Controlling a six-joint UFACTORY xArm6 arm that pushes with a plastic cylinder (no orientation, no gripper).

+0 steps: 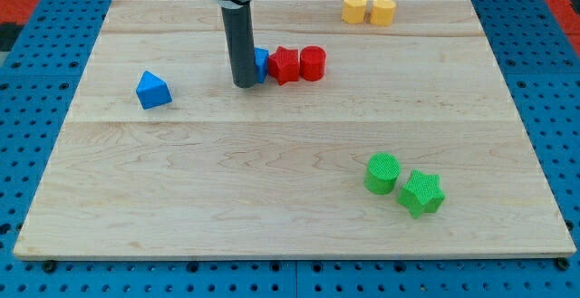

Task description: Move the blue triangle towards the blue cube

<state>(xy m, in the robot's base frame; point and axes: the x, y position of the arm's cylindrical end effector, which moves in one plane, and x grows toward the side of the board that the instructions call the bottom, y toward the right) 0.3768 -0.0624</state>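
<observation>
You see a pale wooden board (290, 153) with a smooth grain, and small ridged plastic blocks on it. My tip (245, 84) is a plain dark rod with no pincer. It touches the blue cube (261, 64), which hides behind it at 3 o'clock. A red star (284, 64) and red cylinder (313, 62) sit beside the cube. The blue triangle (153, 91) sits well apart, at 9 o'clock from my tip.

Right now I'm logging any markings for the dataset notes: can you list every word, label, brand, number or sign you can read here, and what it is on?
None: no text shows on the wooden board, the rod, my tip, or any block, including the blue triangle and blue cube.
</observation>
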